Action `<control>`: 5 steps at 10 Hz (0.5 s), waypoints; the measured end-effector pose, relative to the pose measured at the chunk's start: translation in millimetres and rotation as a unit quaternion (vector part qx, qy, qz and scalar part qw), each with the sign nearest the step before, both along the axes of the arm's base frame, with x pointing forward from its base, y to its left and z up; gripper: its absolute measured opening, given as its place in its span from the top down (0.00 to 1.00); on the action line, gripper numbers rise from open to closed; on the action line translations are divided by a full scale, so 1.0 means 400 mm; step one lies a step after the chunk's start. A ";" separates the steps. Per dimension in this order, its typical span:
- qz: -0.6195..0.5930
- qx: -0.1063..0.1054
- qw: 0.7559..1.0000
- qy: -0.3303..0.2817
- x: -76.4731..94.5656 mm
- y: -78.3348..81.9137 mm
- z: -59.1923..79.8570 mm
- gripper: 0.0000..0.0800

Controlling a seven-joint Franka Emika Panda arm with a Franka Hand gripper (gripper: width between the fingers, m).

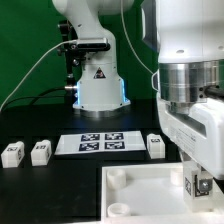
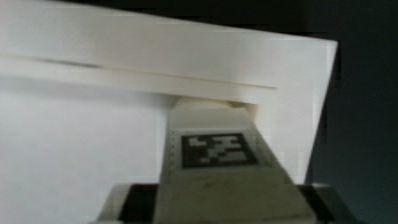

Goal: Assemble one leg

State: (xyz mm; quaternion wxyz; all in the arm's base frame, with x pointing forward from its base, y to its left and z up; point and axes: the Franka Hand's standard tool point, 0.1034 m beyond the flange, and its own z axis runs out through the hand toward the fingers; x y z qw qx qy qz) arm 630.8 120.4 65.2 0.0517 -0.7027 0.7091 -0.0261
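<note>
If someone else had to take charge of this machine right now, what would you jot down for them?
End effector: shut on the leg, a small tagged white peg, held over the tabletop near its corner on the exterior view's right.
In the wrist view the peg's tip is right at the tabletop's surface; whether it is seated in a socket cannot be told.
Three spare legs stand on the table: two at the exterior view's left of the marker board, one at its right.
Done: one leg picked up and brought to the tabletop.
Left: screw it into its socket, letting go and regripping between turns, then let go.
</note>
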 end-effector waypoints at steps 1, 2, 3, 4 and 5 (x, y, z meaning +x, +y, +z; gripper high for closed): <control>-0.104 0.018 0.994 -0.017 -0.001 0.007 0.000 0.63; -0.173 0.026 0.984 -0.022 -0.001 0.006 0.001 0.63; -0.189 0.030 0.981 -0.021 -0.001 0.005 0.001 0.63; -0.185 0.030 0.982 -0.021 -0.001 0.006 0.000 0.61; -0.170 0.028 0.985 -0.021 -0.002 0.006 -0.001 0.61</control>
